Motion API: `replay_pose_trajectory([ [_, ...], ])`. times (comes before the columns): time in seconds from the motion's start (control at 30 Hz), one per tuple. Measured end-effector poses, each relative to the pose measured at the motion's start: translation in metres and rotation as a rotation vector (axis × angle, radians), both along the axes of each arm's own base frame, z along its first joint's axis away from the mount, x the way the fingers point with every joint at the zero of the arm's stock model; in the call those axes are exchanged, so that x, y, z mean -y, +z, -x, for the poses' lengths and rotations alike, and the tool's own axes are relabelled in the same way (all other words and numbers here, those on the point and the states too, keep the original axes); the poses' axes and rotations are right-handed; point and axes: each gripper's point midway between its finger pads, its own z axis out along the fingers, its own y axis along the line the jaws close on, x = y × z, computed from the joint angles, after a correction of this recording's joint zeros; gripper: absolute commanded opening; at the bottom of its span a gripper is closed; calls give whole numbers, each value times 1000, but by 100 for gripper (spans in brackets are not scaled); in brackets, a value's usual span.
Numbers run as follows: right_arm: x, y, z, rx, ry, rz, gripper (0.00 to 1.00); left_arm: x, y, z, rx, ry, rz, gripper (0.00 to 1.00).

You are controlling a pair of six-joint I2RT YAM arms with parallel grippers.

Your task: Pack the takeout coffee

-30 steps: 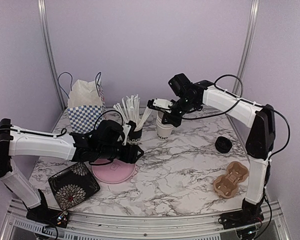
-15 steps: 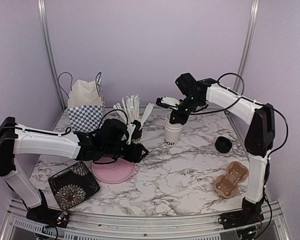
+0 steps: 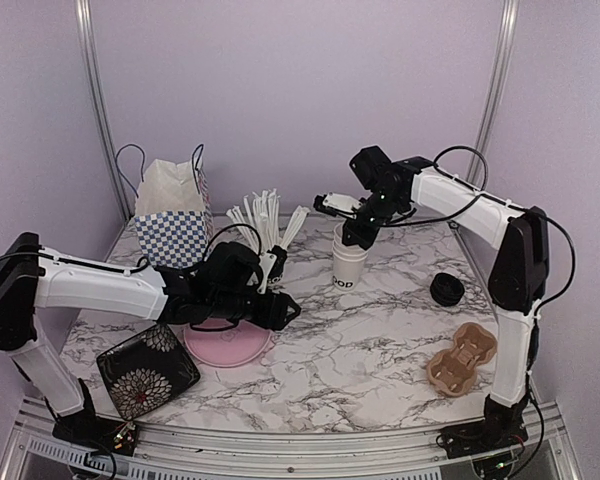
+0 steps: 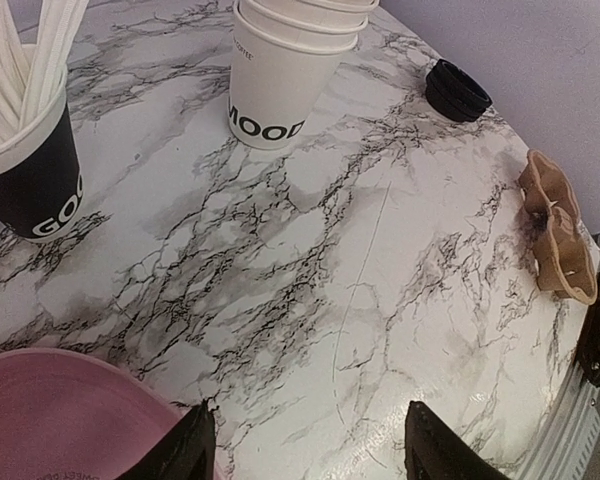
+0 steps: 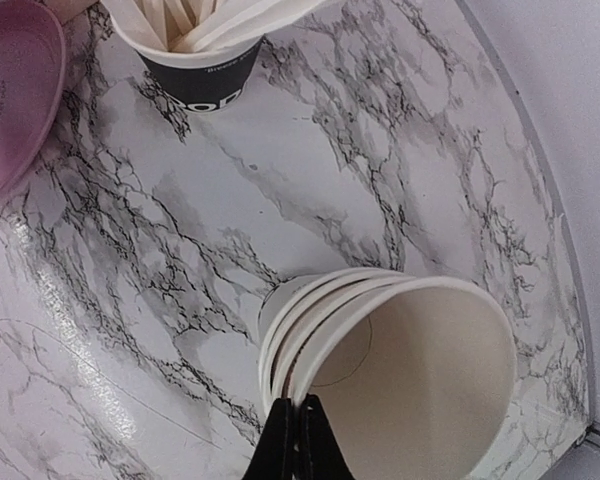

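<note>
Right gripper [image 3: 346, 230] pinching the rim of the stack of white paper cups [image 3: 347, 268] at mid-table; left gripper [image 3: 285, 310] hanging open and empty.

Top view: the left arm is covering part of the pink plate [image 3: 225, 347] and the black cup of white sticks [image 3: 265, 225]; the black lids [image 3: 446, 289] and pulp carrier [image 3: 463, 357] are lying well apart to the right. A second ago the stack was leaning beside the stick cup; now it is standing upright farther right, and the left arm is reaching farther over. Left wrist: the frame edge is cutting off the stack's top, and the fingers [image 4: 192, 450] are spreading over the marble table [image 4: 380, 300]. Right wrist: the fingers [image 5: 280, 445] are pressing together on the rim; which cup's wall they are holding is hard to tell.
</note>
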Motion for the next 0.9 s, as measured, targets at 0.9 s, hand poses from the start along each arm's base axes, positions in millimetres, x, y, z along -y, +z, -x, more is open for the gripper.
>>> replay_pose_trajectory([
  [0.9, 14, 85, -5, 88, -1, -193, 0, 14, 3, -7, -1, 3, 26, 65],
])
